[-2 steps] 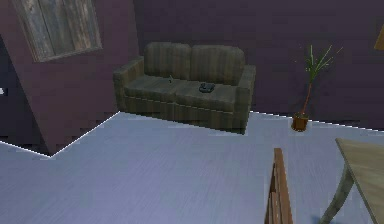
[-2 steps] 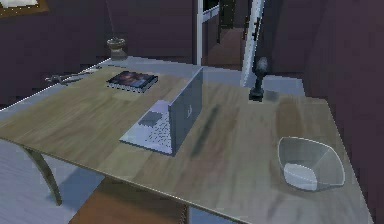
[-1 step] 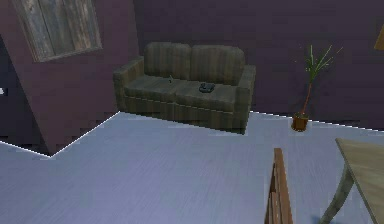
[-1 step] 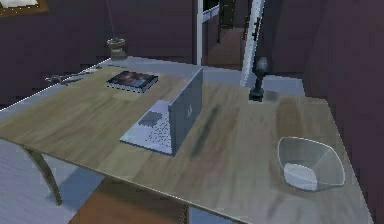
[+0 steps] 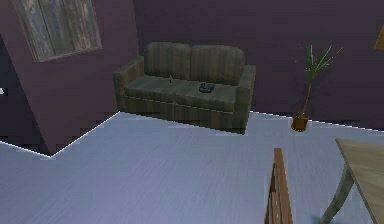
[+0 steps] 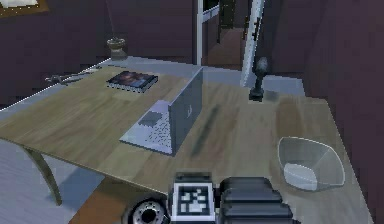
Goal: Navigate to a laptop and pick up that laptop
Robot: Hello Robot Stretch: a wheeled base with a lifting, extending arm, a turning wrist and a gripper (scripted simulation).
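Jaws: can't tell apart or together, nor any load; gripper at near edge of table. Laptop open mid-table, screen upright. Line up, reach for base edge, clear of bowl.

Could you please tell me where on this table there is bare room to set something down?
The widest bare patch of the table lies between the laptop and the clear bowl, nearer than the dark statuette. A second lies between the book and the near edge, at the arm side view's left. Around the book and pot it is crowded.
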